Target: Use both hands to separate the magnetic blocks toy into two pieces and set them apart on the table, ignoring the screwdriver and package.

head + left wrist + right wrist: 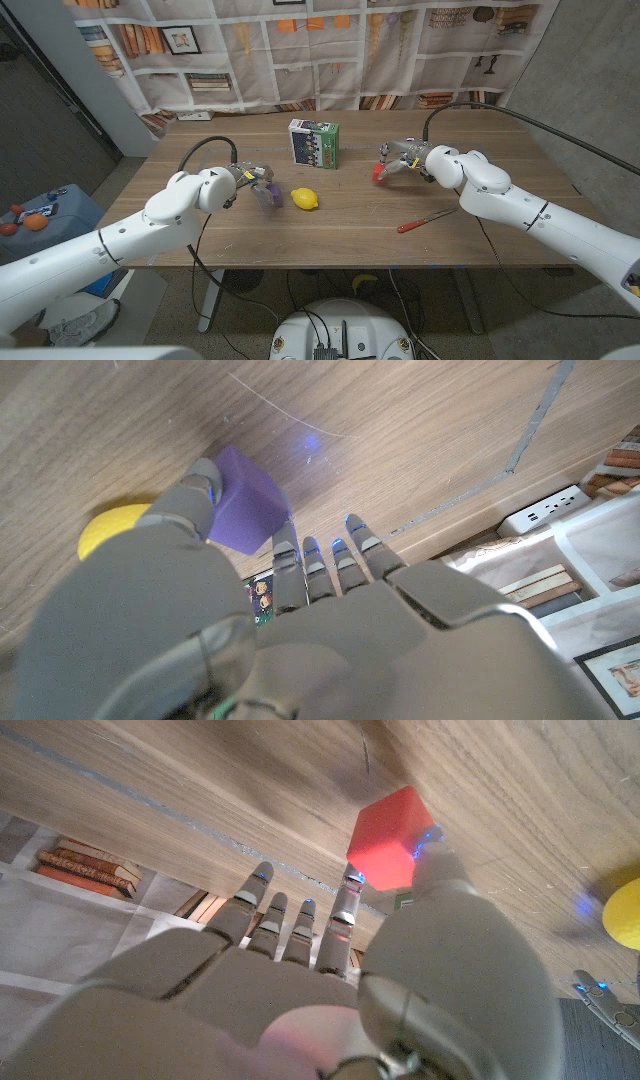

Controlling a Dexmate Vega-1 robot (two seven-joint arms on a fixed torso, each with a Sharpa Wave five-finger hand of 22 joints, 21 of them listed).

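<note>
Holding a purple cube-shaped magnetic block [267, 187], the robot's left hand [247, 182] sits in the middle left of the head view, low over the brown wooden table [340, 220]. In the left wrist view the purple block [247, 500] is pinched between the thumb and the next finger [287, 546], while the other fingers of that left hand [300, 620] reach out straight beside it. The right hand [400, 160] is in the upper right part of the head view and grips a red cube-shaped magnetic block [379, 173]. In the right wrist view the red block [393, 837] is squeezed between the thumb and a fingertip [351, 877] of the right hand [330, 990], close to the wood. The two blocks are well apart, one on each side of the table's middle. Between them lies a round yellow lemon-shaped toy [305, 199], just beside the purple block. Behind the lemon stands a green and white cardboard package [314, 143] with small pictures on its front. A screwdriver with a red handle [427, 221] lies on the table in the lower right, next to the right arm.
</note>
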